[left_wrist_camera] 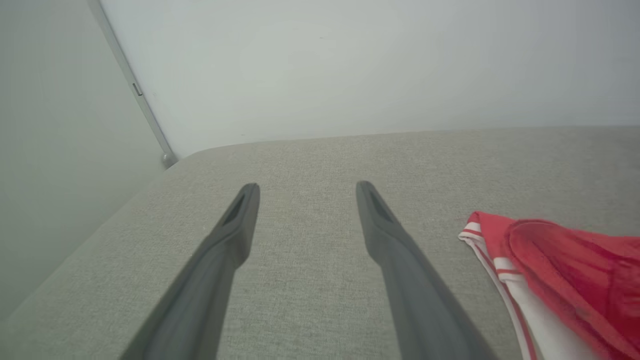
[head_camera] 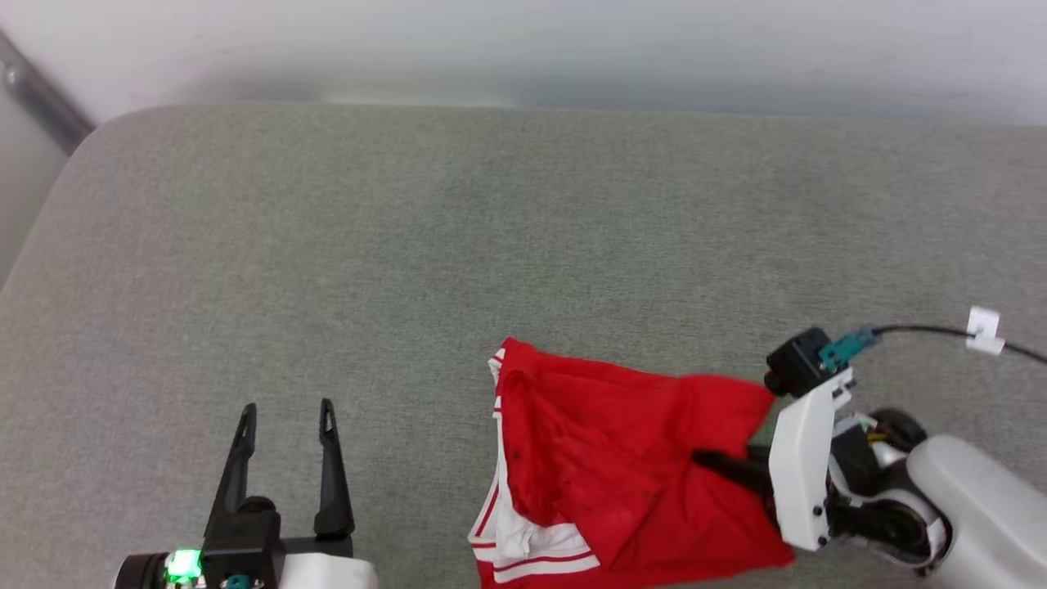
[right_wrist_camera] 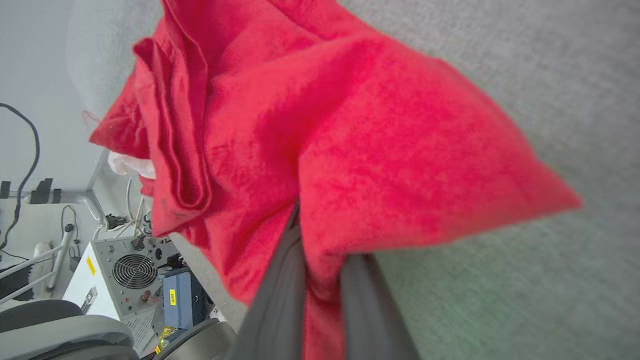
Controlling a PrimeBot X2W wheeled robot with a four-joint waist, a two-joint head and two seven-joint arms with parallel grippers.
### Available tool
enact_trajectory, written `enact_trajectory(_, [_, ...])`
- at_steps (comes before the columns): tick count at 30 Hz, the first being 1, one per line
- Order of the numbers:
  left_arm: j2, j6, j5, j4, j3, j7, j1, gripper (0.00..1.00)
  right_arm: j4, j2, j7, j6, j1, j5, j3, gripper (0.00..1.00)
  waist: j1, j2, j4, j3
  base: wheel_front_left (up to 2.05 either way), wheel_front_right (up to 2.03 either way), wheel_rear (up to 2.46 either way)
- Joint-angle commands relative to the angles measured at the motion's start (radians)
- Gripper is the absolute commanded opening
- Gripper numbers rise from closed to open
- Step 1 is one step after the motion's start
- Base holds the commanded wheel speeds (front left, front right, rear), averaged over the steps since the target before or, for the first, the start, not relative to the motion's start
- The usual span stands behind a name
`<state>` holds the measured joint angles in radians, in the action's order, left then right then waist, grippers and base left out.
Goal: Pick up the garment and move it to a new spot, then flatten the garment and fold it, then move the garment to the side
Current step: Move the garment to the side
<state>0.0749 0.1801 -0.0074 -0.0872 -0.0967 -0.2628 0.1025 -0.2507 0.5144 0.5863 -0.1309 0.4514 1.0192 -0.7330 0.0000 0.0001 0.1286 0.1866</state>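
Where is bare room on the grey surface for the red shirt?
Free: the grey fabric surface from the far wall to the crumpled red garment, and around the open left gripper. Crowded: near right, where the right gripper pinches it.

Left claw [head_camera: 287, 406] stands wide open; right claw [head_camera: 720, 465] pinched shut, pointing left.

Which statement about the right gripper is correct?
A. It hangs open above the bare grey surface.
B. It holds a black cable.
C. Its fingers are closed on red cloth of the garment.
C: in the right wrist view the two dark fingers of the right gripper stand close together, with a fold of the red garment pinched between them.
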Motion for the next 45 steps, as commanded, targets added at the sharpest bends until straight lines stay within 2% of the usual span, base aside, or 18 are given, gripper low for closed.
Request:
enact_trajectory(1, [-0.004, 0.007, -0.003, -0.006, 0.009, -0.002, 0.014, 1.00, 0.029, 0.026, -0.013, 0.000, 0.040, -0.008, -0.016, 0.00, 0.0000, -0.0001, -0.025, -0.021, 0.00, 0.00, 0.00])
enact_trajectory(6, [-0.005, 0.011, -0.011, -0.025, 0.029, -0.002, 0.044, 1.00, 0.134, 0.126, -0.021, 0.001, 0.130, -0.044, -0.065, 0.00, 0.0000, -0.0001, -0.092, -0.042, 0.00, 0.00, 0.00])
enact_trajectory(13, [-0.009, 0.022, -0.015, -0.051, 0.054, -0.002, 0.064, 1.00, 0.243, 0.269, 0.006, 0.001, 0.227, -0.083, -0.100, 0.00, 0.0000, -0.0001, -0.222, -0.019, 0.00, 0.00, 0.00])
enact_trajectory(19, [-0.011, 0.020, -0.009, -0.071, 0.065, -0.002, 0.024, 1.00, 0.245, 0.358, 0.003, 0.001, 0.303, -0.142, -0.092, 0.00, 0.0000, -0.0001, -0.331, 0.058, 0.00, 0.00, 0.00])
enact_trajectory(24, [-0.005, 0.010, -0.001, -0.083, 0.072, -0.003, -0.020, 1.00, 0.182, 0.422, -0.013, 0.001, 0.349, -0.189, -0.063, 0.00, 0.0000, -0.0001, -0.386, 0.134, 0.00, 0.00, 0.00])
enact_trajectory(30, [0.014, -0.007, 0.011, -0.092, 0.068, -0.002, -0.077, 1.00, 0.024, 0.457, -0.033, 0.001, 0.394, -0.202, 0.006, 0.00, 0.0000, -0.0001, -0.403, 0.219, 0.00, 0.00, 0.00])
enact_trajectory(35, [0.032, -0.015, 0.013, -0.103, 0.069, -0.002, -0.108, 1.00, -0.086, 0.461, -0.050, 0.001, 0.438, -0.247, 0.034, 0.00, 0.0000, -0.0001, -0.399, 0.276, 0.00, 0.00, 0.00])
enact_trajectory(39, [0.043, -0.018, 0.017, -0.117, 0.065, -0.002, -0.138, 1.00, -0.199, 0.440, -0.074, 0.001, 0.486, -0.303, 0.061, 0.00, 0.0000, -0.0001, -0.389, 0.327, 0.00, 0.00, 0.00])
enact_trajectory(45, [0.055, -0.003, 0.021, -0.133, 0.060, -0.002, -0.160, 1.00, -0.362, 0.372, -0.128, 0.001, 0.535, -0.343, 0.119, 0.00, 0.0000, -0.0001, -0.375, 0.370, 0.00, 0.00, 0.00])
